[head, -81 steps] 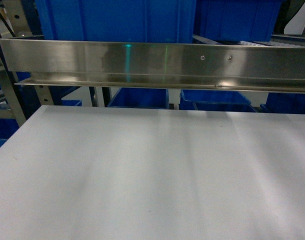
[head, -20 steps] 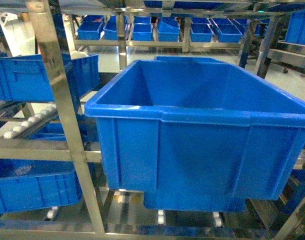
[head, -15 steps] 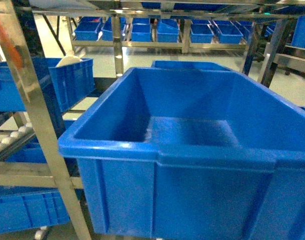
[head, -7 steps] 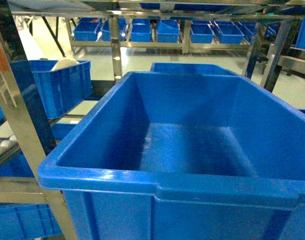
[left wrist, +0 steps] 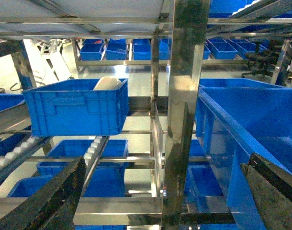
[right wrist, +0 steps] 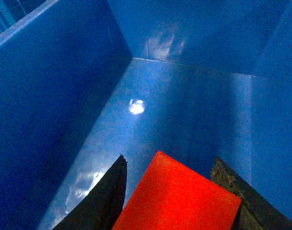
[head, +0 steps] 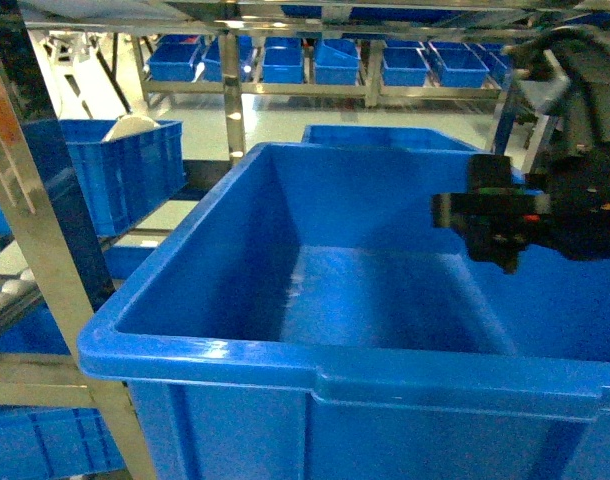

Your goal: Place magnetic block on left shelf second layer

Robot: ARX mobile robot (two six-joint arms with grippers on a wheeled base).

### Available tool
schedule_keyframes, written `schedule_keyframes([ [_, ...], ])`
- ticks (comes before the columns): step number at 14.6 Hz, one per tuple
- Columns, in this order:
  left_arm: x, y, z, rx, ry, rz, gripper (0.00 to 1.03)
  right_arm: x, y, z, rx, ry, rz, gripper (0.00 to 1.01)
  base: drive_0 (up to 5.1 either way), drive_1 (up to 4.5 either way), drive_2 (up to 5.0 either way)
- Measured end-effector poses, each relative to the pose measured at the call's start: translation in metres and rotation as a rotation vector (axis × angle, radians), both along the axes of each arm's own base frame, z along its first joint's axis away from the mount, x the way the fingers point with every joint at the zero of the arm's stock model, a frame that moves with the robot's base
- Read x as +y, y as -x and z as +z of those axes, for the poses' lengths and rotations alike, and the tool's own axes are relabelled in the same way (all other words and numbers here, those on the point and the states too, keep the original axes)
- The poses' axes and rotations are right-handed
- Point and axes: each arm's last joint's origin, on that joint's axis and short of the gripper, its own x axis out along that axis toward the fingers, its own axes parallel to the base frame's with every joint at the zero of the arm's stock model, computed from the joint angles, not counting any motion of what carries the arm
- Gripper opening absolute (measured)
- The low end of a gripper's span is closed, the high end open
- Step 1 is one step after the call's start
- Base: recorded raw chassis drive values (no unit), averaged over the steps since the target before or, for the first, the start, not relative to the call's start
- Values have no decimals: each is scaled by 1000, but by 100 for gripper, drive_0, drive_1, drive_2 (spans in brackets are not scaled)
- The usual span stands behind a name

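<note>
The magnetic block (right wrist: pixel 177 196) sits clamped between the two dark fingers (right wrist: pixel 100 196) of the right gripper (right wrist: pixel 172 203), its red top face tilted up toward the wrist camera and the bare blue floor of the large crate (head: pixel 195 345) showing beneath it. In the head view the right gripper (head: pixel 485 222) hangs over the right side of the crate's opening, above the rim, so the block is carried in the air inside the crate's outline and touches nothing but the fingers. The grip looks kept tight because a release from this height would drop the cube. The left gripper (left wrist: pixel 160 201) waits outside the crate, to its left, facing a steel upright (left wrist: pixel 184 110), fingers spread wide with nothing between them, well clear of the right arm's path.
</note>
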Motion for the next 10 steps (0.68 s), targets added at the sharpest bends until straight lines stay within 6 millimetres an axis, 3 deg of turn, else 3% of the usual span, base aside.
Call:
schedule_keyframes([
  [2,0,0,0,-1,0,0,98,23,-27,-8,28,18,24,45,0,0,0],
  [4,0,0,0,0,0,0,98,32,-37,-22,10,23,44,45,0,0,0],
  [6,0,0,0,0,0,0,98,27,-22,-22,-98,32,19,69,0,0,0],
  [7,0,0,0,0,0,0,98,26,-15,-16,-146,49,13,76,0,0,0],
  [9,0,0,0,0,0,0,98,15,11,7,-333,137,-26,99,0,0,0],
  [10,0,0,0,0,0,0,98,10,25,10,-383,181,-39,99,0,0,0],
])
